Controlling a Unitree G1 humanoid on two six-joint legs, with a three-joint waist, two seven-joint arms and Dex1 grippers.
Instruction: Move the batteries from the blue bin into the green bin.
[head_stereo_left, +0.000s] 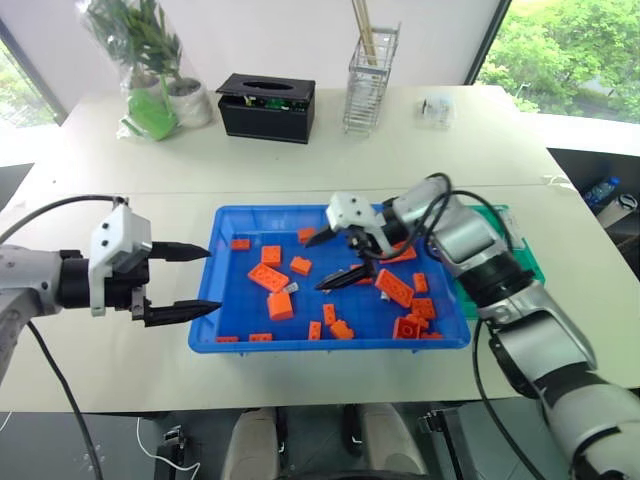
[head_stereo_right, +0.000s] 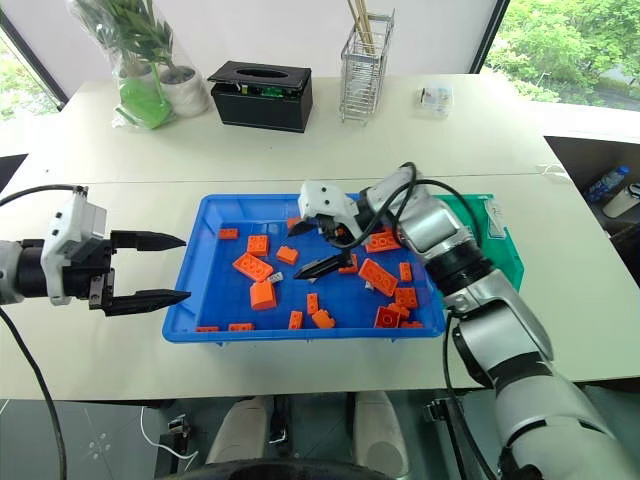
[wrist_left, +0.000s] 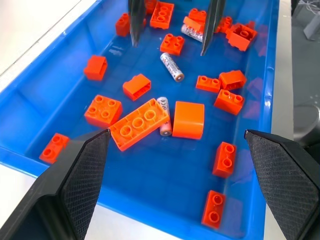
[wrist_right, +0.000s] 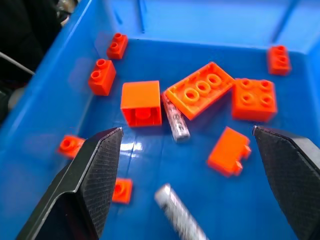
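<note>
Right gripper (head_stereo_left: 338, 258): fingers spread wide, nothing between them, tips low over the middle of the blue bin (head_stereo_left: 225, 345), pointing toward the bin's left side. One fingertip (wrist_right: 95, 165) and its partner frame two batteries in the right wrist view

Left gripper (head_stereo_left: 190, 280): fingers (wrist_left: 75, 185) parted, empty, just outside the blue bin's left wall, pointing in across the rim toward the bin's interior

Battery A (wrist_left: 164, 116): silver-grey cylinder lying flat on the blue bin floor, left of bin centre. Wedged between a long orange brick (wrist_left: 139, 123) and a plain orange block (wrist_left: 188, 120), touching or nearly touching both. Long axis runs roughly left-to-right across the bin, slightly skewed. Also seen in the head view as a small pale piece (head_stereo_left: 291, 289) next to the orange block

Battery B (wrist_left: 172, 67): flat on the bin floor, further toward bin centre than A, lying free of the bricks, between the right gripper's two fingertips as seen from the left wrist. Long axis diagonal to the bin walls

Battery C (wrist_left: 192, 33): partly covered by orange bricks, deeper toward the bin's right side; orientation cannot be told

Green bin (head_stereo_left: 525, 262): hard against the blue bin's right wall, mostly behind the right arm; contents not visible

Orange bricks (head_stereo_left: 393, 287) scattered across the blue bin floor
</note>
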